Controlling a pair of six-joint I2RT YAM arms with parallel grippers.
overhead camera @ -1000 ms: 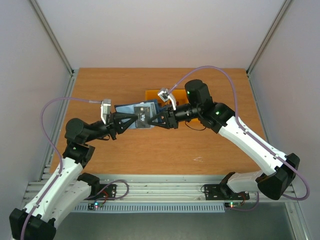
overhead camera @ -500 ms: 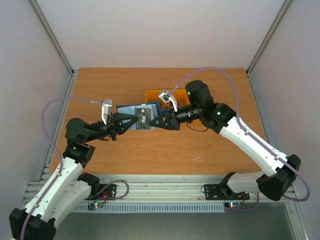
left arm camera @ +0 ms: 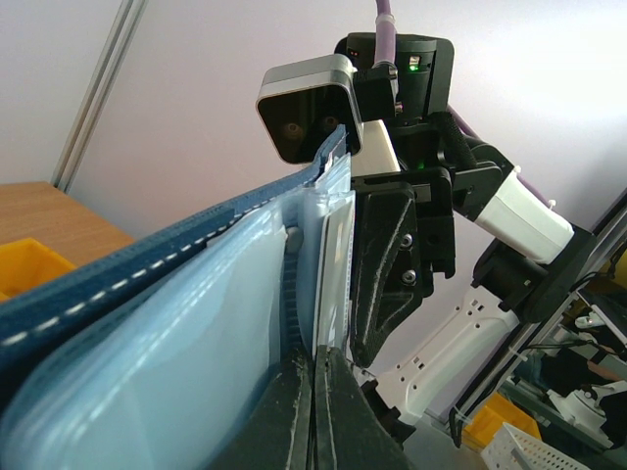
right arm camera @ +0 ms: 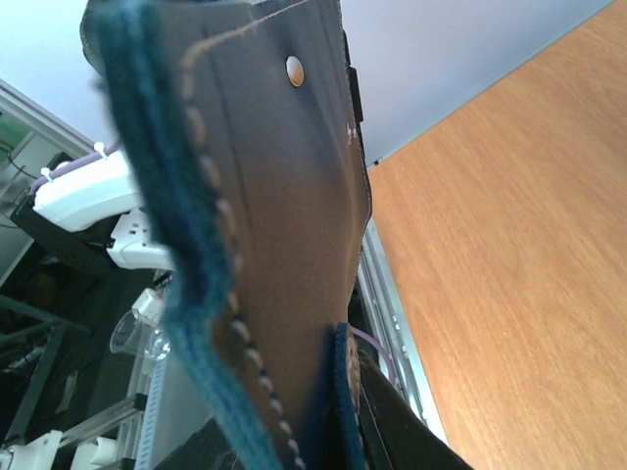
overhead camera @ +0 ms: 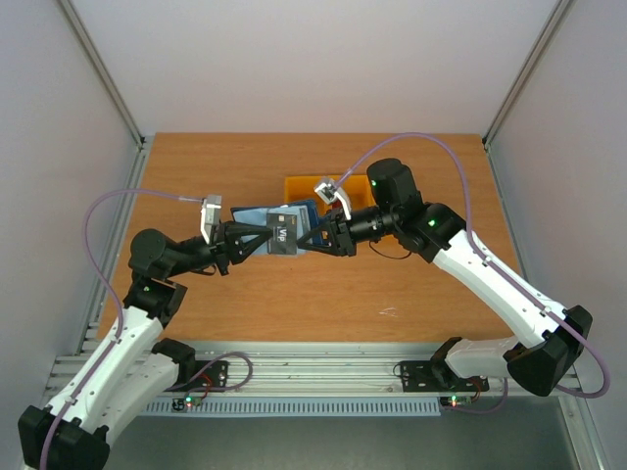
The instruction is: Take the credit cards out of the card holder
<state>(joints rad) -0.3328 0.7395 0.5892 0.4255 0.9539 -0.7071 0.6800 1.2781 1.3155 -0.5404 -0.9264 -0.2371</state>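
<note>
Card holder (overhead camera: 250,215): we counted one, navy outside and pale blue inside, held open above the surface (overhead camera: 392,294). The left end effector (overhead camera: 266,240) clenched its clear sleeves and the right end effector (overhead camera: 304,238) gripped its stitched flap. One black card (overhead camera: 282,233) showed inside. One orange bin (overhead camera: 299,186) sat behind.

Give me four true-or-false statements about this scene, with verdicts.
1. The left tool holds the card holder up above the table. True.
2. The black card lies loose on the table. False: it sits in the raised holder.
3. An orange bin stands beyond the holder. True.
4. The right tool hangs far from the holder. False: it meets the holder's other end.
</note>
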